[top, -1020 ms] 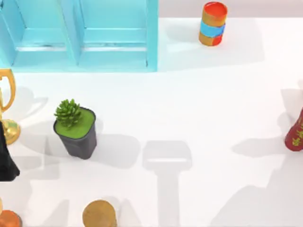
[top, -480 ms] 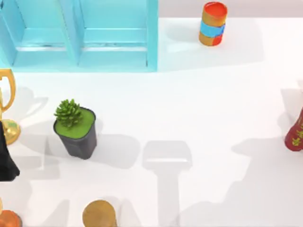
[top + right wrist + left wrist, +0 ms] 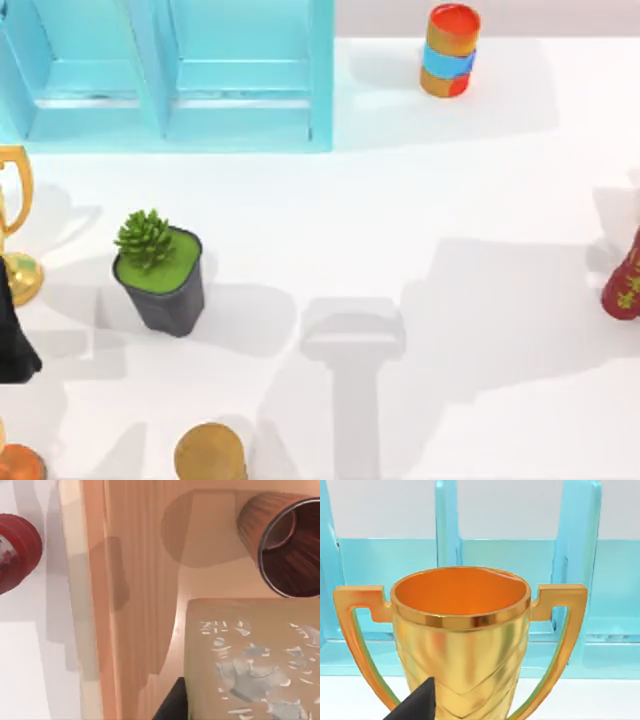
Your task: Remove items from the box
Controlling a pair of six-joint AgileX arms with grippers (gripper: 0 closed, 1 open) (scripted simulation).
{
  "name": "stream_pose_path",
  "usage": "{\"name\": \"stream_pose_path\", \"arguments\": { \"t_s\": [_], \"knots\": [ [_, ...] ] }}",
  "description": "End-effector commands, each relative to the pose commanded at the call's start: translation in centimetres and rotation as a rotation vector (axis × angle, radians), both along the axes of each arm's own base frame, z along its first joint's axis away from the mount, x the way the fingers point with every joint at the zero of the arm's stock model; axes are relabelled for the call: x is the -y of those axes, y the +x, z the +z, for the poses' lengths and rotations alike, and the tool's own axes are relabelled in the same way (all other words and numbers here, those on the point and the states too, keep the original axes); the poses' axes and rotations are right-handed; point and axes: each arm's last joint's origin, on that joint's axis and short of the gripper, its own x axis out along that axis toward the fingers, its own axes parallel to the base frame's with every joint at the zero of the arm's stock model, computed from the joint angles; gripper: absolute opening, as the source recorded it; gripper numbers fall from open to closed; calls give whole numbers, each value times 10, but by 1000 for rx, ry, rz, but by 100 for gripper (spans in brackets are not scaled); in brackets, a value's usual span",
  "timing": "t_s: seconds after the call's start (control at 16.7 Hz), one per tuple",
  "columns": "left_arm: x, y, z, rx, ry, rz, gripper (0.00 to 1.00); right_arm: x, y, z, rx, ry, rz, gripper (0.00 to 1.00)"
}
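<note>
The right gripper (image 3: 172,702) of the AgileX pair hangs over a pale wooden box (image 3: 140,580), a dark tip of it poking in at the edge of the right wrist view; whether its jaws are wide or narrow cannot be told. Nearest to it is the tan-brown block (image 3: 250,660), raised off the box floor, its top flecked with white. Just beyond the block, the reddish-brown cup (image 3: 282,540) stands upright inside the box, its open mouth turned toward the camera; whether it touches the block cannot be told. Past the box wall, a red bottle (image 3: 15,550) stands out on the white counter (image 3: 450,200).

The left gripper (image 3: 415,705) sits close in front of a gold trophy (image 3: 460,630), upright with two handles; the state of its jaws cannot be told. Behind the trophy rises a light blue shelf (image 3: 575,555).

From above, a golden-brown cylinder (image 3: 210,455) stands at the counter's near edge. Farther in, a succulent in a dark pot (image 3: 160,270) stands left of centre, with the trophy at the left edge and the bottle, marked in gold, at the right edge. At the far side, the blue shelf fills the left corner, and a red, orange and blue striped can (image 3: 450,50) stands apart to its right.
</note>
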Motion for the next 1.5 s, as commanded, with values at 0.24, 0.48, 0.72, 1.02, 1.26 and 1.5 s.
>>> {"name": "stream_pose_path", "arguments": {
  "t_s": [0.24, 0.48, 0.72, 1.02, 1.26, 1.5],
  "knots": [
    [0, 0, 0, 0, 0, 0, 100, -83, 77, -26, 11, -1, 1, 0],
    [0, 0, 0, 0, 0, 0, 100, -181, 115, -68, -5, -2, 2, 0],
    [0, 0, 0, 0, 0, 0, 100, -216, 120, -82, -6, -3, 2, 0],
    [0, 0, 0, 0, 0, 0, 100, -215, 120, -89, -14, 0, -2, 0],
    [0, 0, 0, 0, 0, 0, 100, -216, 121, -115, -1, -2, 3, 0],
    [0, 0, 0, 0, 0, 0, 100, -216, 120, -127, -6, -3, 2, 0]
  ]
}}
